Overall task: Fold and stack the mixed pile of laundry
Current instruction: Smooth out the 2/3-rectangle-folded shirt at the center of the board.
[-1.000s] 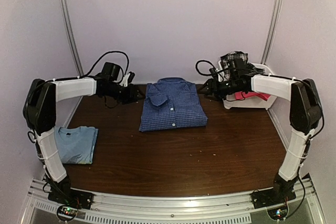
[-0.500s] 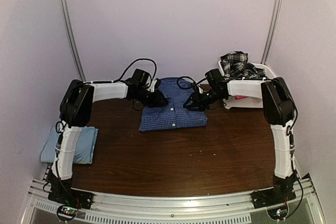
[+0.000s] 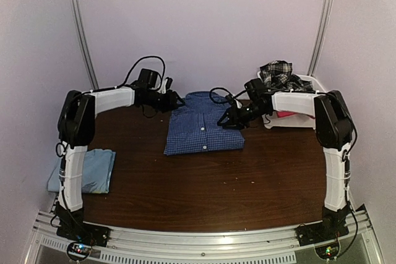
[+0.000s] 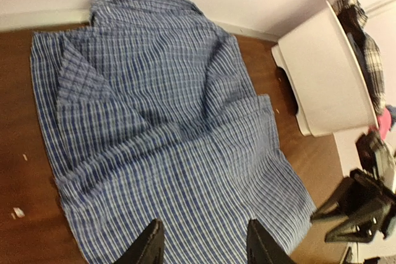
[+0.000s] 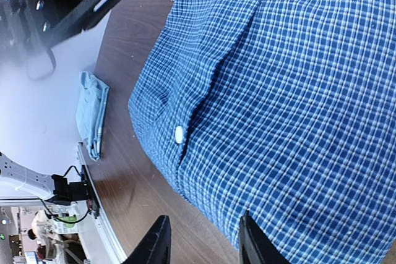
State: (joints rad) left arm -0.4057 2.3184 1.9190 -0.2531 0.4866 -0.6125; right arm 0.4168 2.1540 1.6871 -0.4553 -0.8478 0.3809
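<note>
Left wrist view adds the smooth white basket (image 4: 322, 72), right wrist view the folded light blue T-shirt (image 5: 93, 115); left fingers (image 4: 150, 248) and right fingers (image 5: 158, 245) gape above the fine-checked shirt (image 4: 167, 128).

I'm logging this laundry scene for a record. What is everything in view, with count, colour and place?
blue small-check button shirt: one, blue and white, folded flat at the table's far middle
light blue T-shirt: one, light blue, folded at the near left
black-white plaid piece: one, black and white, heaped on top of the basket
hot pink piece: one, pink, at the basket, mostly hidden
white plastic basket: one, white, far right corner
dark brown wooden table: one, brown, under everything
left gripper: one, black, open over the shirt's left side
right gripper: one, black, open over the shirt's right edge
</note>
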